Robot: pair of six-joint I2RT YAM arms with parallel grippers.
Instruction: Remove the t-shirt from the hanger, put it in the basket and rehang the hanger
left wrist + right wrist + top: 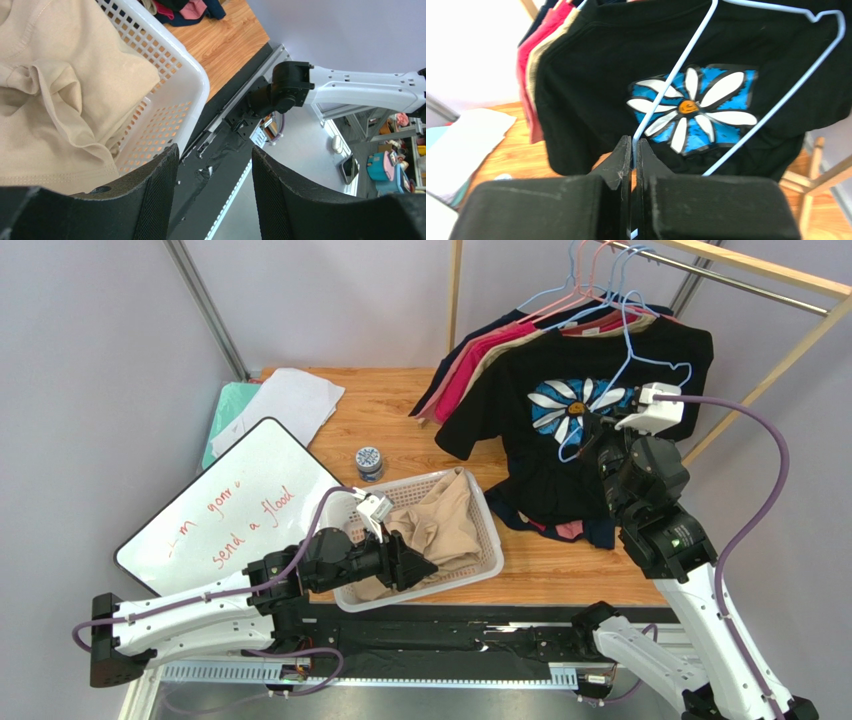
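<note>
A black t-shirt with a blue and white daisy print (575, 405) hangs at the front of the rack, also in the right wrist view (696, 105). A bare light-blue wire hanger (610, 390) hangs in front of it, hook on the rail. My right gripper (597, 437) is shut on the hanger's lower corner; the wire (676, 70) runs between the closed jaws (633, 150). A beige t-shirt (435, 525) lies in the white basket (490, 540). My left gripper (425, 565) is open and empty over the basket's near edge (192, 80), beside the beige shirt (55, 90).
More shirts, pink, beige and navy, hang on hangers behind the black one (480, 360). A whiteboard (230, 505) lies at the left, folded cloths (275, 405) behind it, a small jar (369, 461) near the basket. The shirts' lower ends hang under the rack (560, 525).
</note>
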